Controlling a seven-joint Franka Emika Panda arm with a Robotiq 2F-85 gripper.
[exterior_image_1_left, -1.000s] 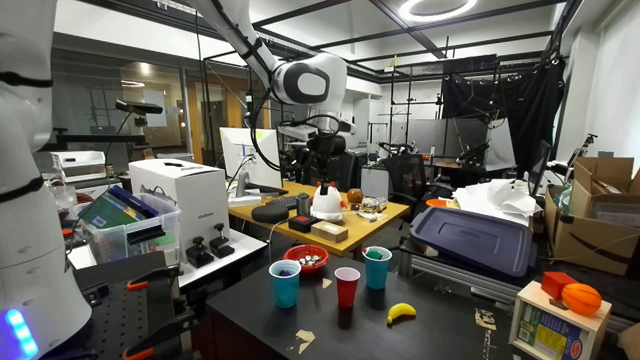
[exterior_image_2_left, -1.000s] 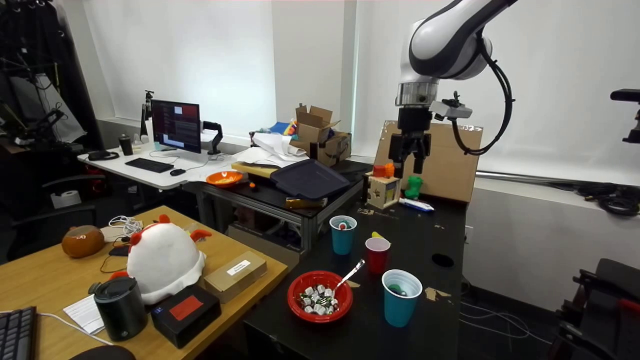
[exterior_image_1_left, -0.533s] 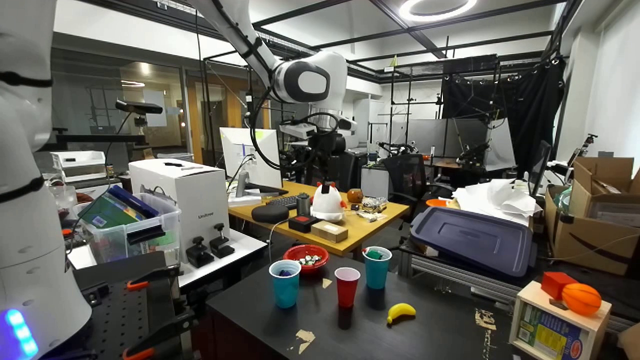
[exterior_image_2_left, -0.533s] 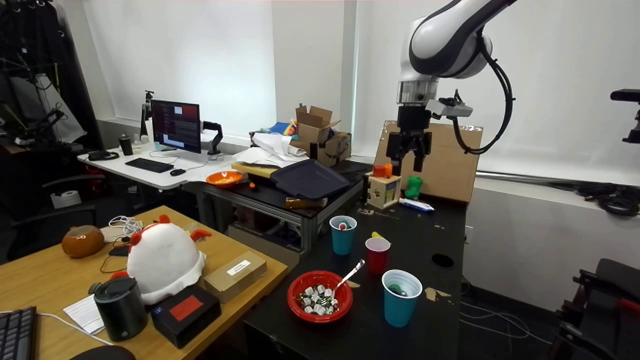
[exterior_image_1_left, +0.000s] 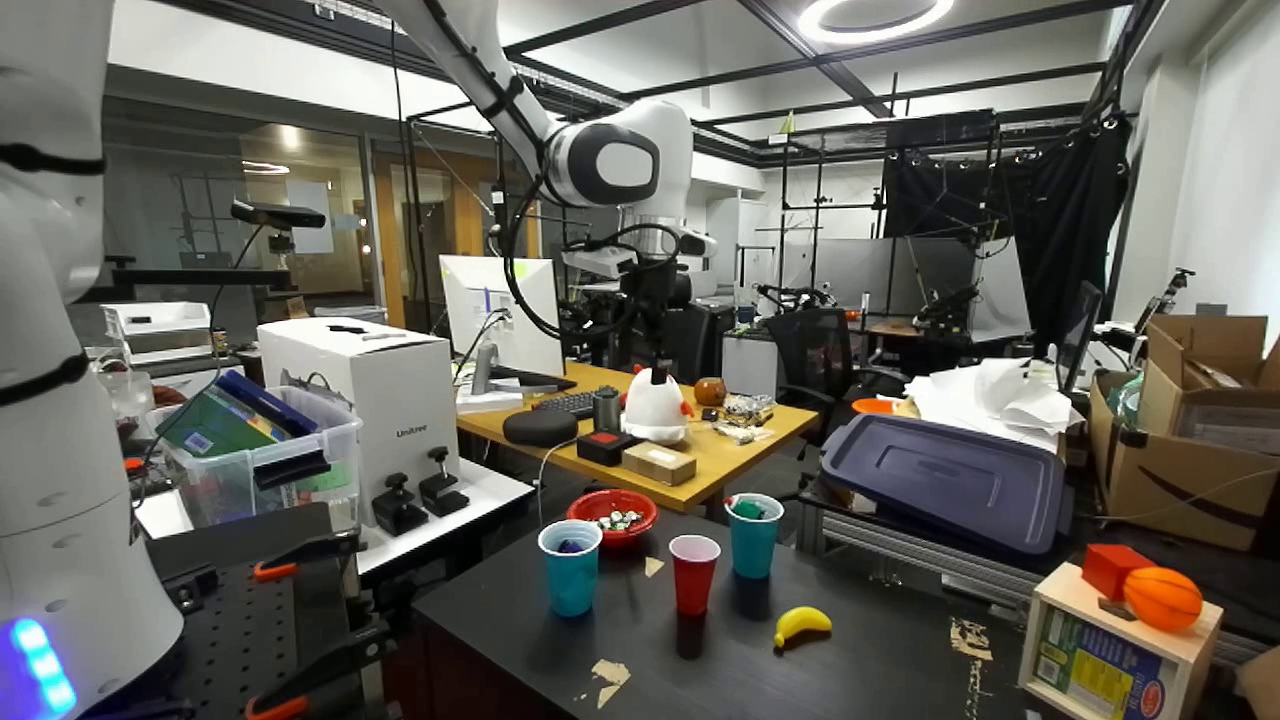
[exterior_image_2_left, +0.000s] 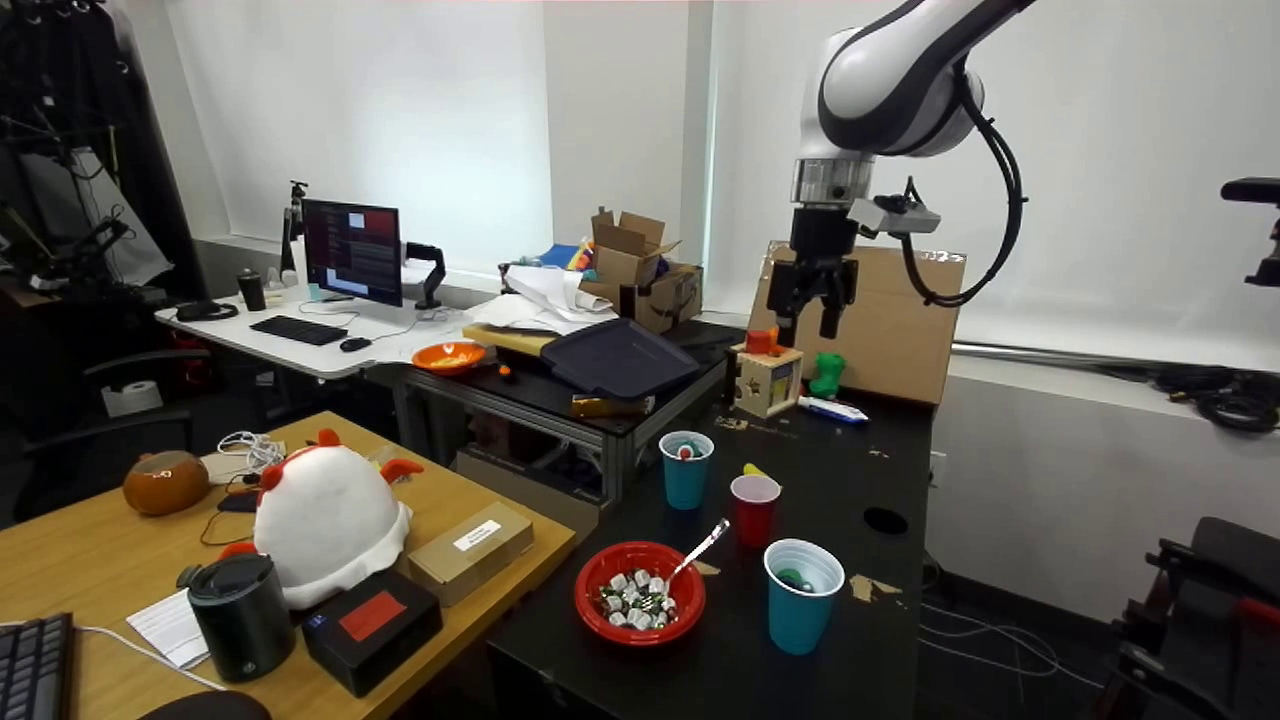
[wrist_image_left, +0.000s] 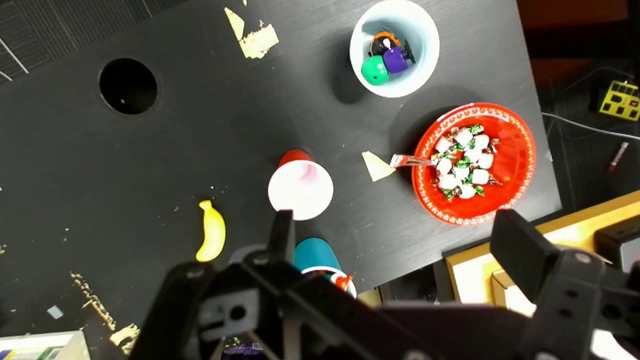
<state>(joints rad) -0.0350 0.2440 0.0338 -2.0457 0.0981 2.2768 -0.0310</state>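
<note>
Hand (exterior_image_2_left: 808, 324): is hanging high over the dark surface (wrist_image_left: 190, 140), fingers (wrist_image_left: 522, 250) standing well apart, gripping and touching nothing.
Red cup (wrist_image_left: 300, 192): is standing upright below, showing nothing inside; one finger is just overlapping its rim in the wrist view.
Bowl (wrist_image_left: 517, 150): is sitting near the surface's edge, holding wrapped candies (wrist_image_left: 461, 173), a handle (exterior_image_2_left: 703, 546), probably a spoon's, poking past the rim.
Cup, if bumped: is probably tipping easily, being light; a finger descending off-centre would be the cause.
Handle, if snagged: is likely levering the bowl and scattering candies; a low sideways sweep would be the cause.
Blue cup (exterior_image_1_left: 572, 585): is standing near the bowl with small toys (wrist_image_left: 395, 61) inside, while another blue cup (exterior_image_1_left: 755, 548), also filled, is standing across from it, the red cup roughly between; the pair is narrowing any approach.
Banana (wrist_image_left: 212, 232): is lying near the red cup.
Toy box (exterior_image_1_left: 1068, 582): is standing farther off, carrying a red block (exterior_image_1_left: 1118, 572) and an orange ball (exterior_image_1_left: 1163, 598).
Desk (exterior_image_1_left: 725, 466): is running alongside, bearing a stuffed toy (exterior_image_1_left: 655, 412).
</note>
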